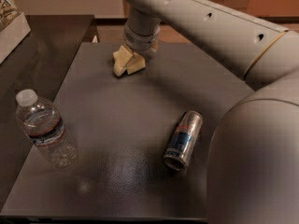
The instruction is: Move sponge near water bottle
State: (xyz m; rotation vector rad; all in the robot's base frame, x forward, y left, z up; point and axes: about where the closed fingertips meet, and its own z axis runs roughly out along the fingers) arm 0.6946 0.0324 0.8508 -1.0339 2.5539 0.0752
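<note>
My gripper [127,62] hangs from the white arm [196,22] and points down at the far left part of the grey table [131,111]. A beige sponge lies on the table under the gripper. The water bottle [44,130], clear with a white cap and a blue-red-white label, stands at the table's front left, well away from the gripper.
A silver-blue drink can [183,139] lies on its side at the front right of the middle. A darker table [46,45] adjoins on the left, with a white box [11,29] at its far edge. My arm's bulk [257,157] fills the right side.
</note>
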